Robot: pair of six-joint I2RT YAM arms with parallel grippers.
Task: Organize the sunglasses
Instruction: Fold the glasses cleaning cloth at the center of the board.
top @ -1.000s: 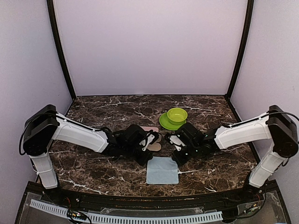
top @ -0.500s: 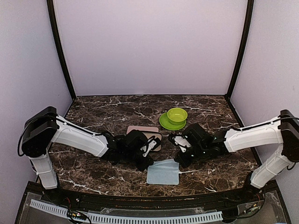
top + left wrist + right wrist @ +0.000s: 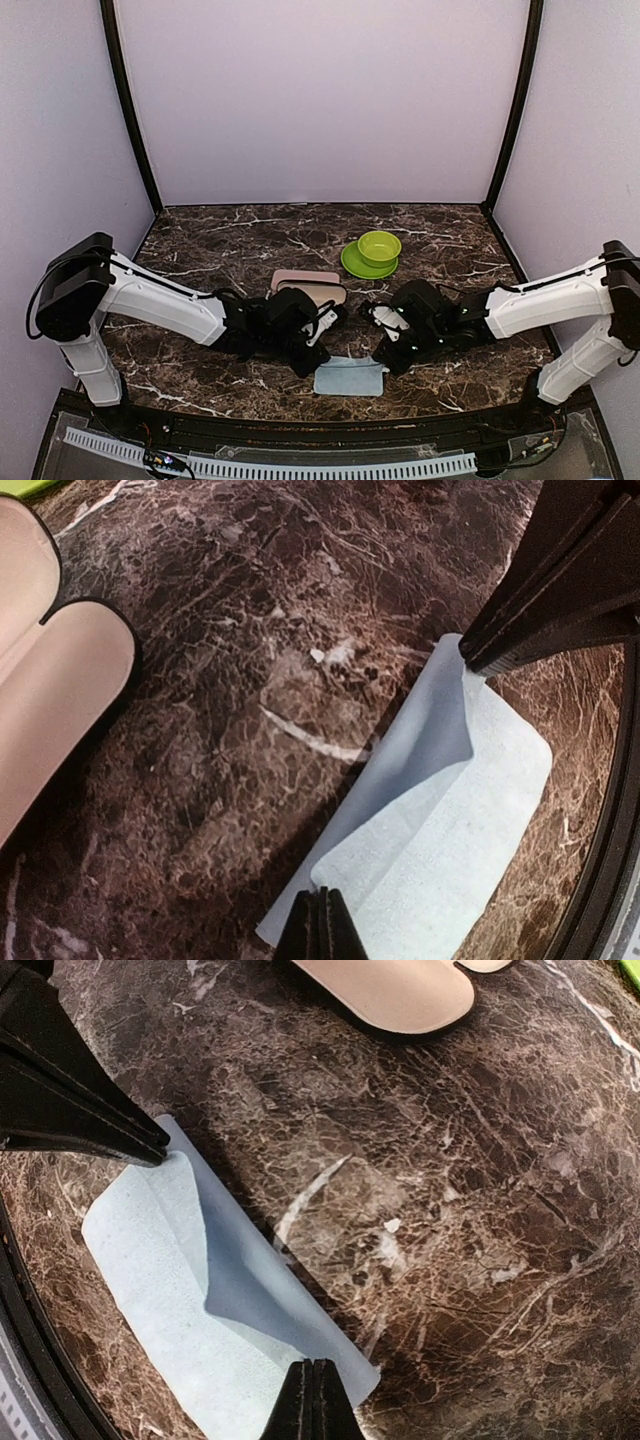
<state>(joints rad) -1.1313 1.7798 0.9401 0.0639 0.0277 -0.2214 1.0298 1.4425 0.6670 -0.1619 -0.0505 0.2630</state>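
The dark marble desk [image 3: 200, 250] carries everything. My left arm [image 3: 170, 300] and my right arm [image 3: 540, 300] both reach low toward the middle, close to the front edge. Between them lies a pale blue cloth [image 3: 350, 380]. Each pair of jaws is clenched on one far corner of it, the left jaws on the left corner and the right jaws on the right one. That far edge looks lifted and partly folded over, while the near edge rests on the desk. Just behind the cloth an open case [image 3: 300, 278] shows only bare beige lining. Further back a green bowl [image 3: 380, 246] sits on a green plate [image 3: 352, 265].

I think the risk is in the thin grip. Each pair of jaws has only the tip of a corner, so if my arms move apart or at different speeds, one corner can slip out and the fold will go crooked. The left arm is also near the case and could push it.

The sunglasses do not show in any view. Maybe the arms hide them. So I cannot tell where they lie, which way they point, or how their long axis runs.
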